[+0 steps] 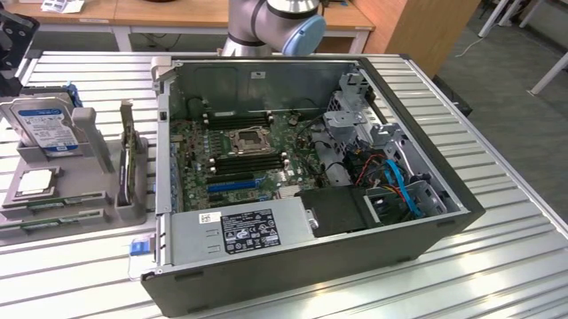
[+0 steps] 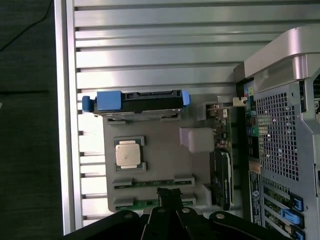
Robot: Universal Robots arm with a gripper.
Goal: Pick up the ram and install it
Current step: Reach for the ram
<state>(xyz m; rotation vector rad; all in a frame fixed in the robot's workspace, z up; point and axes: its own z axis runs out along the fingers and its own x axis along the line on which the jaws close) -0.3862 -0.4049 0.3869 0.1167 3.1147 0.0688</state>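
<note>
On the exterior view's left, one grey moulded holder [image 1: 89, 133] sits on the slatted metal table [image 1: 497, 219]. It carries one hard drive [image 1: 44, 126], silver with a blue-white label, standing on edge; one square chip [image 1: 37, 181] with a pale metal lid, lying flat; two ram sticks [image 1: 55, 201], thin green strips lying parallel in slots at the holder's near edge; and one dark card [image 1: 132, 166], standing upright on the side toward the case. Both sticks lie in the holder.

In the middle lies one open case [image 1: 426, 239], dark outside and bare grey metal inside. Its green motherboard [image 1: 257, 149] bears a square socket and rows of long black slots. A grey power supply [image 1: 239, 229] with a black-and-white label fills the near corner; blue and red cables [image 1: 400, 186] curl at the right end. Behind the case rises one arm [image 1: 284, 20], grey with a pale blue joint cap.

The wrist view looks down on the holder and adds a blue plastic bracket along the drive's edge, the case's perforated rear panel [image 2: 280, 125] with its blue tabs, and the gripper [image 2: 169, 192]. Its dark fingers are pressed together with nothing seen between them. The tips hang over the holder's edge, overlapping the outer stick in the picture; they do not touch it.
</note>
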